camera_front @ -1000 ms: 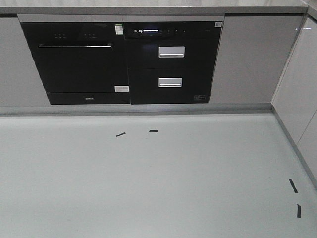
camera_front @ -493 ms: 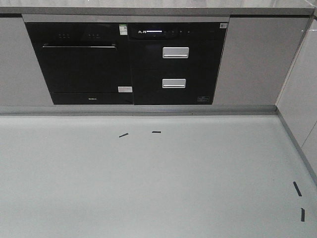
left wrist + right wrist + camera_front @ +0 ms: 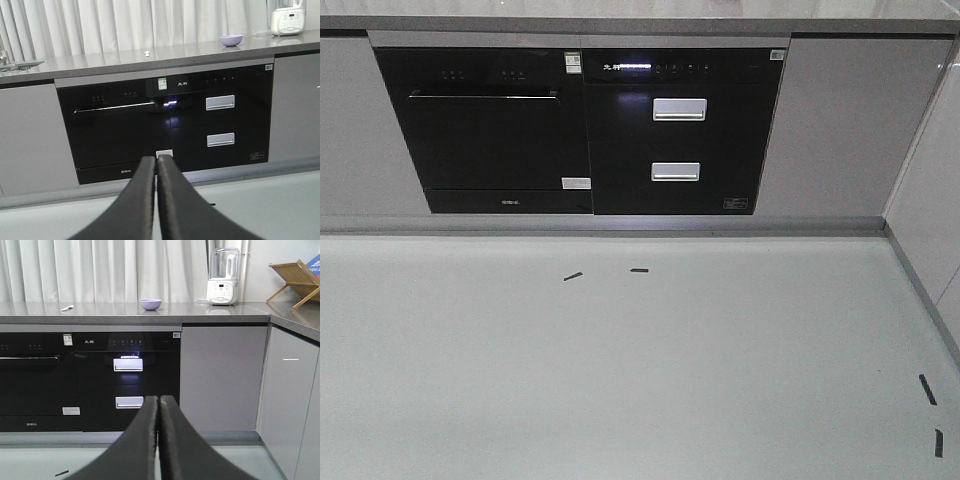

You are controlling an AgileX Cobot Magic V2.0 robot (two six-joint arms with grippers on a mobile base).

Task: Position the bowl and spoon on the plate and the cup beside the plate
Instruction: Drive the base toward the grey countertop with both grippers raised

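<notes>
Task not started, by the look of it. Bowl (image 3: 150, 304) sits on the bench (image 3: 225, 315), left of the blender (image 3: 223, 277). Spoon (image 3: 67, 307) lies well apart from it, further left on the same bench. No plate or cup in any view, so I can't say where they are. Left end effector (image 3: 156, 159) and right end effector (image 3: 158, 397) are both closed, holding nothing, well short of the bench. All left to do: bowl and spoon onto plate, cup beside it.

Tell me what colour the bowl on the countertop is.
The bowl is pale lavender-purple, and the right wrist view shows it best.
</notes>
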